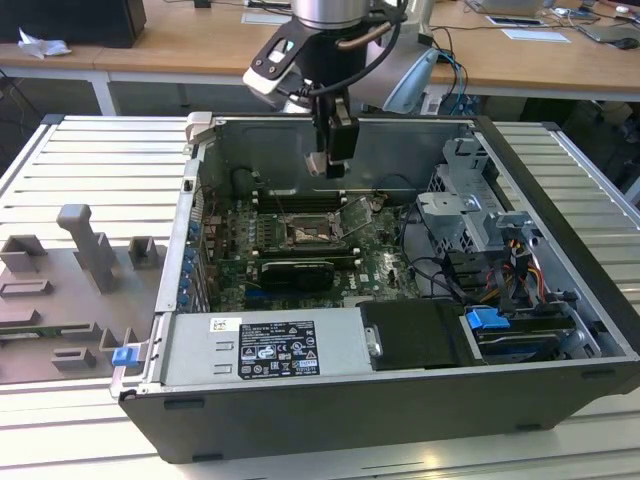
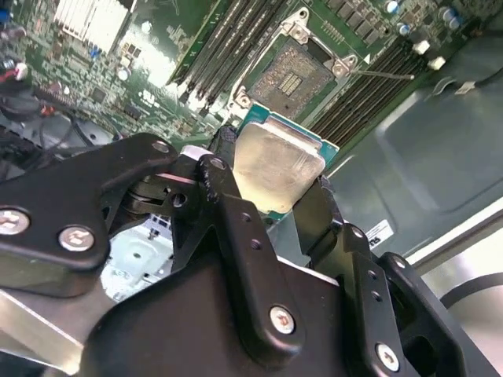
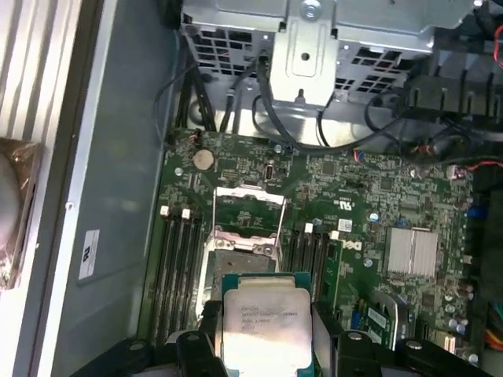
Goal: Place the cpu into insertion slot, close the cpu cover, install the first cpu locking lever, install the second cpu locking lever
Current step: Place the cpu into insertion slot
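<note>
My gripper point(image 1: 335, 152) hangs inside the open computer case, above the green board, shut on the cpu point(image 2: 275, 166). The cpu is a flat square chip with a pale silvery top and a green edge, clamped by its sides between the black fingers point(image 2: 222, 188). In the first wrist view the cpu point(image 3: 263, 322) sits just short of the insertion slot point(image 3: 238, 253), a dark square socket with a metal rim. The same insertion slot point(image 2: 297, 72) point(image 1: 310, 233) lies uncovered. The cpu cover point(image 3: 248, 209) point(image 1: 357, 216), a thin silvery window frame, stands swung up on its hinge beside the socket.
Memory slots point(image 3: 179, 259) flank the socket on both sides. A long black graphics card point(image 1: 292, 272) lies in front of it. A power supply point(image 1: 265, 345) fills the case front and a drive cage point(image 1: 470, 215) the exterior view's right. A grey fixture plate point(image 1: 70, 290) lies outside the case.
</note>
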`<action>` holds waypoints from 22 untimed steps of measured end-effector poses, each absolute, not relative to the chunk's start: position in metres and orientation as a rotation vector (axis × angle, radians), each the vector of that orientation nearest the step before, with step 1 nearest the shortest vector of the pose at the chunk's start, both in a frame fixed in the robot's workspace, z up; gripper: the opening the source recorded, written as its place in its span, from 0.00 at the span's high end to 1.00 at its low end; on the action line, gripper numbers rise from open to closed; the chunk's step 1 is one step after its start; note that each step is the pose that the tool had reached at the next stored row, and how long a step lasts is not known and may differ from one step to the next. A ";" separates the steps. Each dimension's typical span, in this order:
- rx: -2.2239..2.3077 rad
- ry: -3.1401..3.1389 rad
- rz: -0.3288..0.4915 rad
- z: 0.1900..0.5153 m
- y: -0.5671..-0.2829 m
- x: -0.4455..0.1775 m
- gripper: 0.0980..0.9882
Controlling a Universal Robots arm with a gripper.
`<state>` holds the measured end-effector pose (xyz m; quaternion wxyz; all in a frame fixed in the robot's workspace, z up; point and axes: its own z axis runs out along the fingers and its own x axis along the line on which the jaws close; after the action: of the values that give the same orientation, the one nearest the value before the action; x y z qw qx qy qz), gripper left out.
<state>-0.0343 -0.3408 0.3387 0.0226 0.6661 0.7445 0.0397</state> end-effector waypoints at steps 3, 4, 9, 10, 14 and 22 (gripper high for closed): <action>2.130 2.241 0.121 0.336 -0.341 -0.034 0.50; 2.147 2.224 0.120 0.335 -0.341 -0.034 0.50; 2.193 2.176 0.118 0.328 -0.341 -0.034 0.50; 2.193 2.176 0.118 0.327 -0.341 -0.034 0.50; 2.190 2.173 0.113 0.324 -0.341 -0.034 0.50; 2.188 2.172 0.116 0.310 -0.341 -0.035 0.50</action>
<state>-0.0345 -0.3406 0.3101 0.0281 0.7090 0.7036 0.0376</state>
